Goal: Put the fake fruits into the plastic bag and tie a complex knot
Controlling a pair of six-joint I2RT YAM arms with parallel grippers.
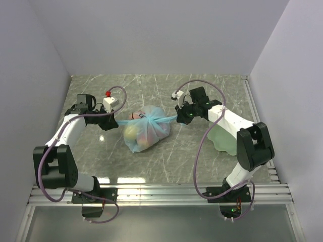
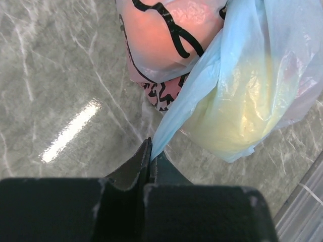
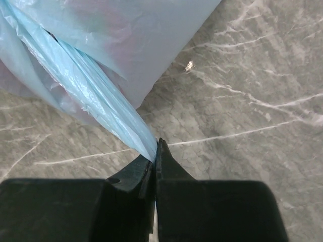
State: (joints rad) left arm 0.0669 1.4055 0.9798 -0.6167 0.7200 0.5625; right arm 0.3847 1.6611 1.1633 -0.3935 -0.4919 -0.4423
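Observation:
The light-blue plastic bag (image 1: 146,132) lies mid-table with the fake fruits inside; a yellow fruit (image 2: 242,111) and an orange-pink one (image 2: 171,30) show through the film. Its two handles are stretched out sideways from a bunched knot (image 1: 150,119) on top. My left gripper (image 1: 114,121) is shut on the left handle tail (image 2: 186,101), which runs into the jaws of the left gripper (image 2: 150,152). At the bag's right, my right gripper (image 1: 179,118) is shut on the twisted right handle tail (image 3: 91,91), pinched at the tips of the right gripper (image 3: 155,151).
A pale green wavy-edged plate (image 1: 222,138) lies under the right arm, right of the bag. White walls close in the marble table on three sides. A metal rail (image 1: 161,191) runs along the near edge by the arm bases.

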